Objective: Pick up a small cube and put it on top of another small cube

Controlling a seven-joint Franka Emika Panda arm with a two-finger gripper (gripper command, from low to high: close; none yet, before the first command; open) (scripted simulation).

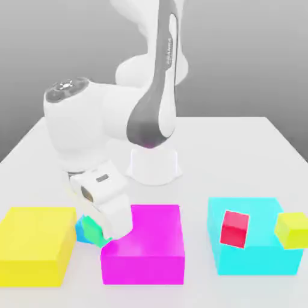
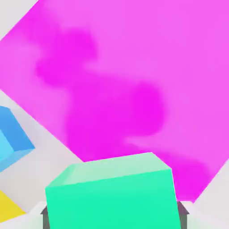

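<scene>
The small mint-green cube [image 2: 109, 197] sits between my gripper's two dark fingers [image 2: 182, 211], which press against its opposite sides. In the exterior view my gripper [image 1: 100, 233] is low in the gap between the yellow and magenta blocks, shut on the green cube [image 1: 92, 227]. The small sky-blue cube [image 1: 80, 228] rests on the table just beside the green one, toward the exterior view's left, partly hidden by it. The hand view also catches the blue cube [image 2: 12, 139] off to one side, apart from the green cube.
A large magenta block [image 1: 147, 243] stands right beside the hand, and a large yellow block [image 1: 36, 243] is on the other side. At the exterior view's right, a large cyan block [image 1: 255, 246] has a small red cube [image 1: 235, 228] and a small yellow-green cube [image 1: 292, 229] by it.
</scene>
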